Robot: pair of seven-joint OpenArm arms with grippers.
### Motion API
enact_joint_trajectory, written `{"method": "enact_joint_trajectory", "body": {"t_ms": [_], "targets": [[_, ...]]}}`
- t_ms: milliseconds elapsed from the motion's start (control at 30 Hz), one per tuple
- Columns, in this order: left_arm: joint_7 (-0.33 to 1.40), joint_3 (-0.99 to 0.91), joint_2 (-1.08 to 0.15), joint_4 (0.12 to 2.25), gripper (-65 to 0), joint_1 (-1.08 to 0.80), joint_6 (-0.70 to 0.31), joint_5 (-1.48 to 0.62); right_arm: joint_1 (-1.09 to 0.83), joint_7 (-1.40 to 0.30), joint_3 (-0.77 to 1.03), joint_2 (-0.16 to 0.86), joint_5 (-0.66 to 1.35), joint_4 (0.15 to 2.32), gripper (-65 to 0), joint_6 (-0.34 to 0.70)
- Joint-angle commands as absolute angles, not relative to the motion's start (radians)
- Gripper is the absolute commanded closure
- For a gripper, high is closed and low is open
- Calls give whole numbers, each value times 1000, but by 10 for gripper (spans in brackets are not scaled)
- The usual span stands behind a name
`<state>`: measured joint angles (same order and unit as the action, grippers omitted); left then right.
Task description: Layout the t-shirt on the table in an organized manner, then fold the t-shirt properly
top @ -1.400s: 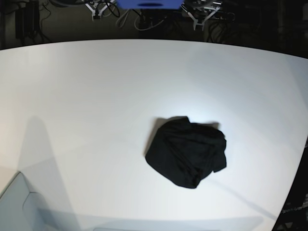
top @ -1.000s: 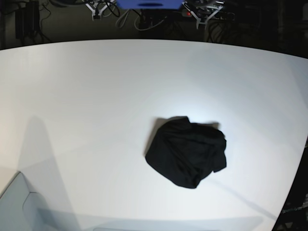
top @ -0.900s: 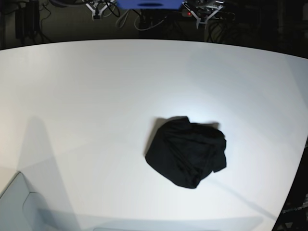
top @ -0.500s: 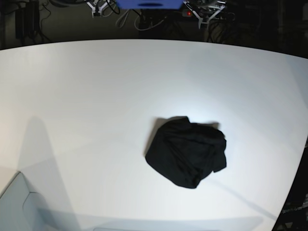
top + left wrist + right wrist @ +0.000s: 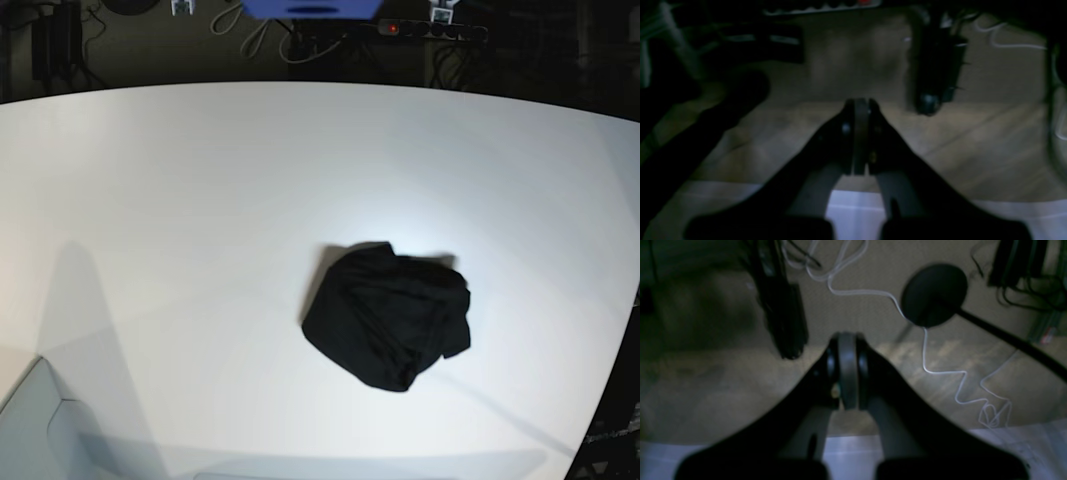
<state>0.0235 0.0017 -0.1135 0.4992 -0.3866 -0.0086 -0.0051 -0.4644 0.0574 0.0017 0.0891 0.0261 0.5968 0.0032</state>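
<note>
The t-shirt lies as a crumpled black heap on the white table, right of centre and toward the near edge. No label or patch shows. My left gripper is shut with nothing in it, hanging past the table's far edge above the floor. My right gripper is also shut and empty, likewise beyond the table edge. In the base view only small white bits of both grippers show at the top edge, far from the shirt.
Behind the table lie a dim floor with a white cable, a black round stand base and a power strip. A blue object sits at top centre. A pale grey box corner shows at bottom left.
Both grippers have drawn back toward the top of the base view and are almost out of frame. The t-shirt has not moved.
</note>
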Motion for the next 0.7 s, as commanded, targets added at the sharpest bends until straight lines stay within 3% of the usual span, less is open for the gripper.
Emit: {"method": "enact_joint_trajectory", "body": {"t_ms": [0,233,400,667], "targets": [[7,1,-127,579,-1,-430,-10,-8,-512,67,2,101,28,653,0,5],[10,1,-186,1046,-1,-694,-10,-105,-763,70,50,130,30,1063,0,5],[10,1,-265,1440,-1,-863,-4,-216,-924,68,148,130,30,1468,0,5],[10,-1,-371,1933,-1,-1033,-2,-314,-986,67,205,128,30,1899,0,5]]}}
